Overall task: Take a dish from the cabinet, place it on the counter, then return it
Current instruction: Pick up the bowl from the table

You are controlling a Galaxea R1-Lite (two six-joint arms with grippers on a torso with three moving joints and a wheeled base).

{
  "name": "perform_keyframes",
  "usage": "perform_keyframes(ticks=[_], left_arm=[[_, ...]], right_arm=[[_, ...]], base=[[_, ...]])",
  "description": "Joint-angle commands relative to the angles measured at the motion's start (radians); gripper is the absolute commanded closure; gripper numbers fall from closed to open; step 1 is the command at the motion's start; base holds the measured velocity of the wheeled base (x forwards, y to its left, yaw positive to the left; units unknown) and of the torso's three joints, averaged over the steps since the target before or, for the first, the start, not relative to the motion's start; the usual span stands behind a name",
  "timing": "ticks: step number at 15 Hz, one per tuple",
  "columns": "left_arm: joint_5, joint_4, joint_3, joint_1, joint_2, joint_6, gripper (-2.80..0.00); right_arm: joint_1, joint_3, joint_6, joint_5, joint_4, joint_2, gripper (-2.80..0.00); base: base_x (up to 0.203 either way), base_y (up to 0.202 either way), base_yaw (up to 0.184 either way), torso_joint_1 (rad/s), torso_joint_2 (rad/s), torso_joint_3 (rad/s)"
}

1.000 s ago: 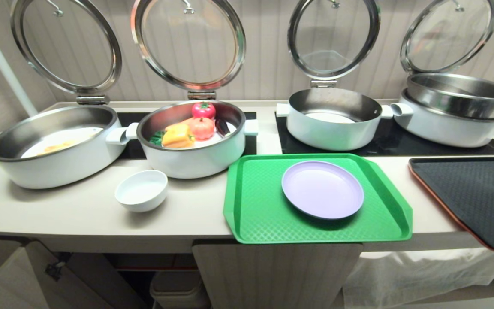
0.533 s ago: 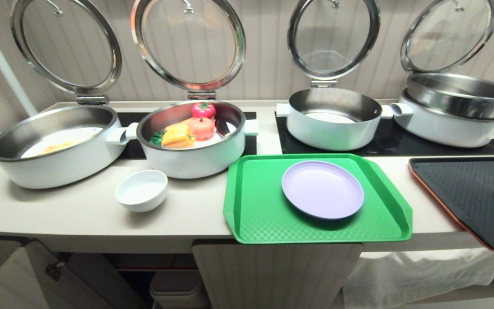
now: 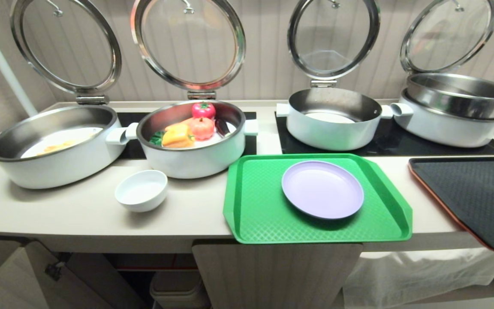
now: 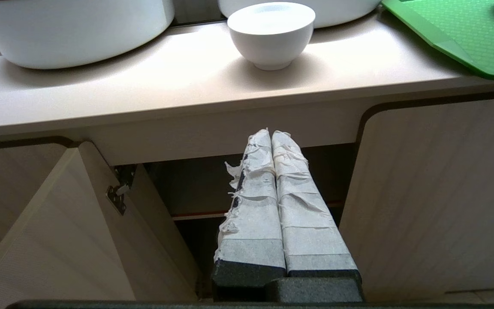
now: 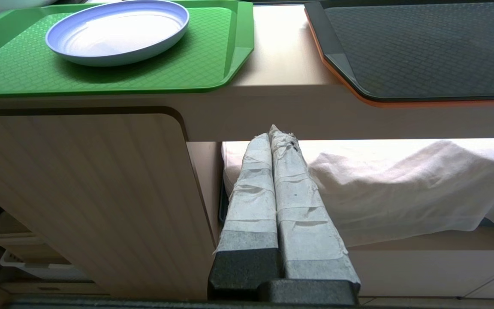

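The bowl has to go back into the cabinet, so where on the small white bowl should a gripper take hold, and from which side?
Probably by the rim, from above: the white bowl stands upright and open on the counter, so one finger could go inside and one outside its front wall. Its rounded, glossy sides narrow to a small foot, giving a side pinch little purchase.

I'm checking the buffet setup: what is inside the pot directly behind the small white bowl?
The pot holds toy vegetables: a yellow pepper, two tomatoes, something green and something dark. The heap covers most of its floor.
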Motion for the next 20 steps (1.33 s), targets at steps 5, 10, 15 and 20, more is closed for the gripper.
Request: perform_keyframes(ticks=[5,10,15,20], left_arm=[[0.006,0.001,0.000,0.000,0.000,-0.032,0.00],[-0.010,-0.016,-0.011,0.000,0.000,0.006,0.00],[-0.106,0.095,-0.198,0.000,0.000,0.024,0.00],[-0.116,0.366,-0.402,0.000,0.038,0.016,0.00]], right_arm=[[0.000,-0.001,0.000,0.000,0.000,0.001,0.00],[0.000,0.000,0.000,0.000,0.000,0.001,0.00],[0.000,0.001,0.000,0.000,0.000,0.001,0.00],[0.000,0.000,0.000,0.000,0.000,0.001,0.00]], base=[[0.000,0.000,0.000,0.000,0.00,0.000],[0.000,0.000,0.000,0.000,0.00,0.000],[0.000,0.000,0.000,0.000,0.00,0.000],[0.000,0.000,0.000,0.000,0.00,0.000]])
